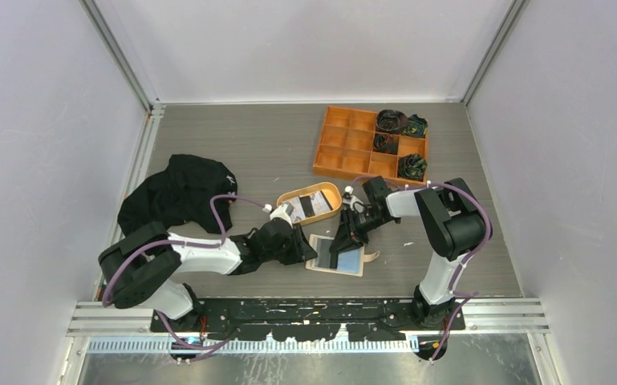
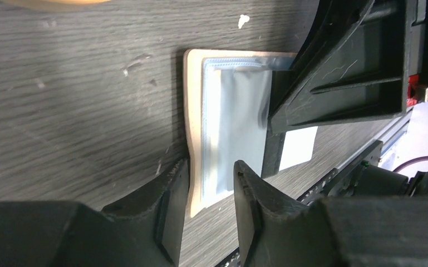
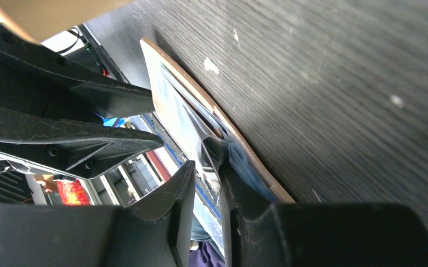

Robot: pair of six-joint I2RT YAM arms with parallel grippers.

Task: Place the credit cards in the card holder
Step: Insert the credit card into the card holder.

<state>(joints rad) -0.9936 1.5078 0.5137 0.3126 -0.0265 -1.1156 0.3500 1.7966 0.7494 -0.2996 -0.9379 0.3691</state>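
The card holder (image 1: 321,255) lies open on the table, with a beige rim (image 2: 195,111) and a clear pocket, and also shows in the right wrist view (image 3: 200,92). My left gripper (image 1: 303,245) is open, its jaws (image 2: 208,178) straddling the holder's near corner, one finger against the bowed edge. My right gripper (image 1: 338,247) is over the holder's other half, its jaws (image 3: 208,172) nearly together on the edge of the clear pocket. A light card (image 1: 301,208) and a dark card (image 1: 321,204) lie in the oval tray.
The oval orange-tan tray (image 1: 282,200) sits just behind the holder. An orange compartment box (image 1: 345,148) with dark rolled items (image 1: 391,122) stands at the back right. A black cloth (image 1: 180,188) lies at the left. The table's front rail is close to the holder.
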